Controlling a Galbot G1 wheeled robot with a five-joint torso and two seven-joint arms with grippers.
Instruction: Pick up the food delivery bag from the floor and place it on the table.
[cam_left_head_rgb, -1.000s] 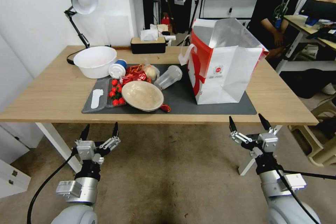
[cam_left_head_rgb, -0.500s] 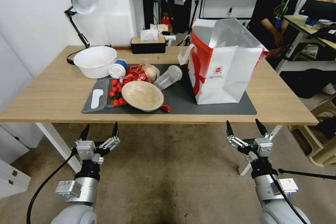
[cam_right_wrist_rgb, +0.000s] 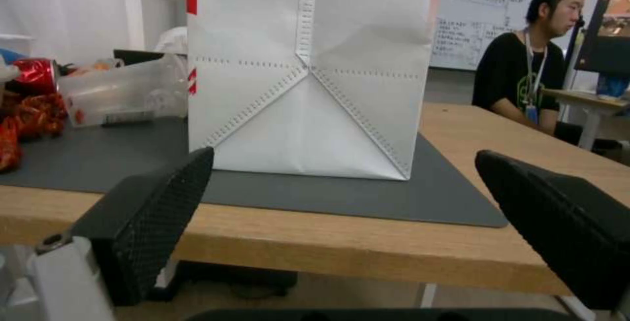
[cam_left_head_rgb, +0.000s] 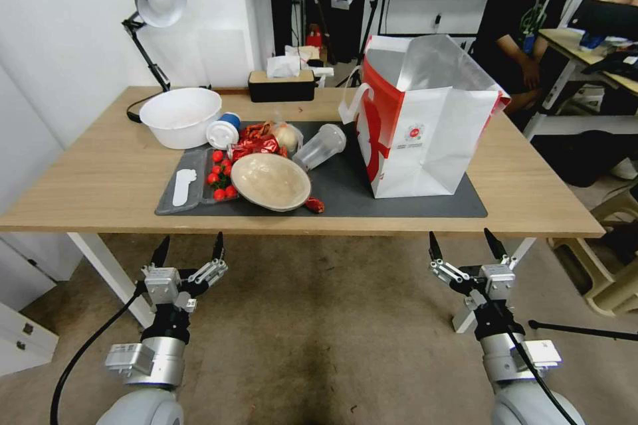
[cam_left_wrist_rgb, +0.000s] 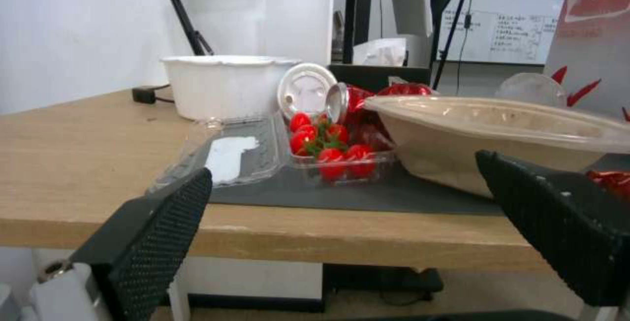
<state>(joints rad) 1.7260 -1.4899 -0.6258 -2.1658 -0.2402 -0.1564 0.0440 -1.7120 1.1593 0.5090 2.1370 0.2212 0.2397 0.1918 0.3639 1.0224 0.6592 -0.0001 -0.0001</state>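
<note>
Food delivery bag (cam_left_head_rgb: 425, 126) is standing upright on the table (cam_left_head_rgb: 100, 179), on its grey mat (cam_left_head_rgb: 405, 202), so placing looks done, prob. Left gripper (cam_left_head_rgb: 189, 250) & right gripper (cam_left_head_rgb: 463, 246) are hanging below the table edge, fingers wide, gripping nothing.

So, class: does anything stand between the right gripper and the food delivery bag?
Nothing visible does. The food delivery bag stands upright on the dark mat on the table. The right gripper, open, hangs below and before the table's front edge, with open air up to the bag.
</note>
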